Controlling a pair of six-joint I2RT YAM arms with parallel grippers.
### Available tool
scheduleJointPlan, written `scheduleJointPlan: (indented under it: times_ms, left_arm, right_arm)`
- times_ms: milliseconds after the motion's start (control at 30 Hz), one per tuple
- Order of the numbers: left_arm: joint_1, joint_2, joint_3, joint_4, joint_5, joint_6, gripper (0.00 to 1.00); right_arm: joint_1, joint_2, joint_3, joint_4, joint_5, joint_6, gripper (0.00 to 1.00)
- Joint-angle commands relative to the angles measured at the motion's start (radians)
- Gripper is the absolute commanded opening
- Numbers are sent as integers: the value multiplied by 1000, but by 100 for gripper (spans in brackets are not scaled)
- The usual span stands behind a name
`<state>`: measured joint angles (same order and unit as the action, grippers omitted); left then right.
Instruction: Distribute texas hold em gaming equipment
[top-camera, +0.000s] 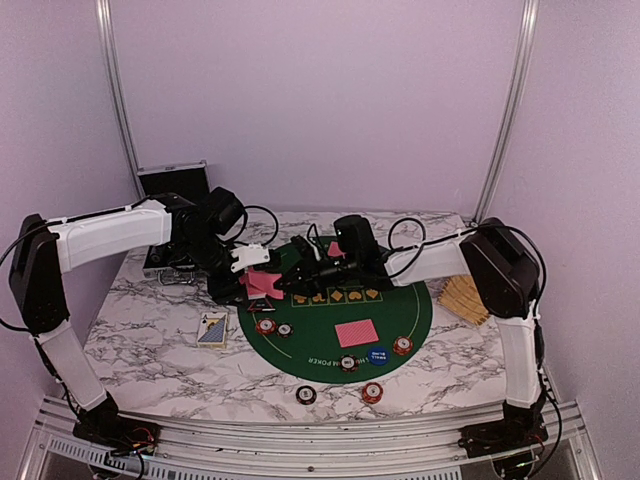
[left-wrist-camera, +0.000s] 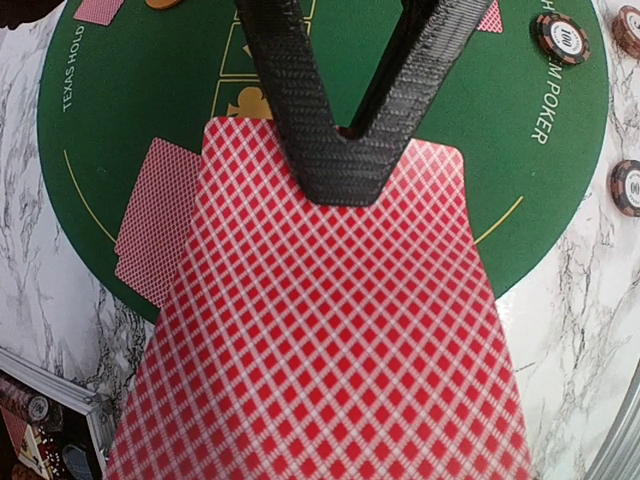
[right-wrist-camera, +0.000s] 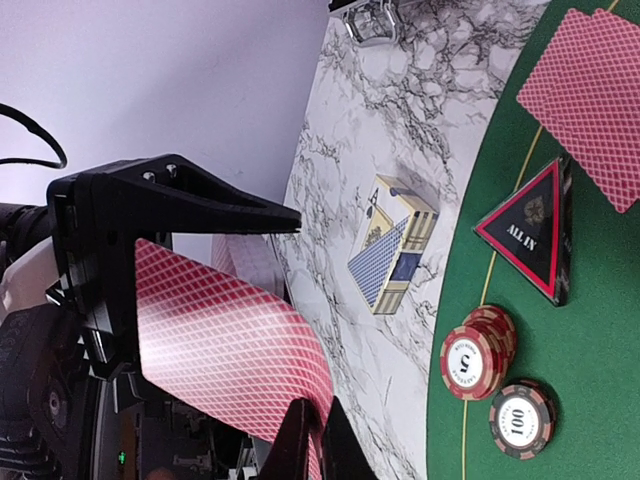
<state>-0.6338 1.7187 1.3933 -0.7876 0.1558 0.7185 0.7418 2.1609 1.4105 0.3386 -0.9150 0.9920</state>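
Spanning the workspace is a white marble-patterned tabletop (top-camera: 150, 340) with grey veining, enclosed by plain lilac walls (top-camera: 320, 100) and 2 aluminium uprights (top-camera: 118, 100). A round green felt mat (top-camera: 310, 345), printed TEXAS HOLD'EM POKER, lies beneath both sets of jaws.

The left gripper (left-wrist-camera: 340, 185) has its jaws spread around the red-backed playing cards (left-wrist-camera: 330, 360), which hang above the mat's edge. The right gripper (right-wrist-camera: 308, 445) meets it from the opposite side, its jaws pinched on the far edge of the same cards. Whether it grips 1 card or several cannot be told.

Below the left jaws, 2 overlapped cards (left-wrist-camera: 150, 225) lie face down on the felt. Beside the right jaws on the felt are a black triangular ALL IN marker (right-wrist-camera: 530, 235) and a stack of dark-red poker chips (right-wrist-camera: 478, 352). A blue card box (right-wrist-camera: 392, 243) rests on bare marble just off the mat.

On the base side of both jaws a blue button (top-camera: 377, 354) sits at the mat's rim, and 2 chips (top-camera: 306, 394) lie off it on the marble. A silver-edged black case (top-camera: 172, 180) stands open beyond the left jaws, against the wall. A tan slatted object (top-camera: 466, 298) lies near the right arm.
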Motion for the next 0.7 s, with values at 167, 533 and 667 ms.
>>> scheduleJointPlan:
  times_ms: [167, 533, 667]
  left_arm:
    - [10, -14, 0, 11, 21, 5, 0]
    - [17, -23, -13, 10, 17, 12, 0]
    - [17, -25, -17, 11, 17, 12, 0]
  right_arm:
    - [-27, -73, -93, 137, -18, 111, 0]
    - [-144, -235, -312, 161, -36, 99, 0]
    - [-213, -305, -380, -11, -32, -28, 0]
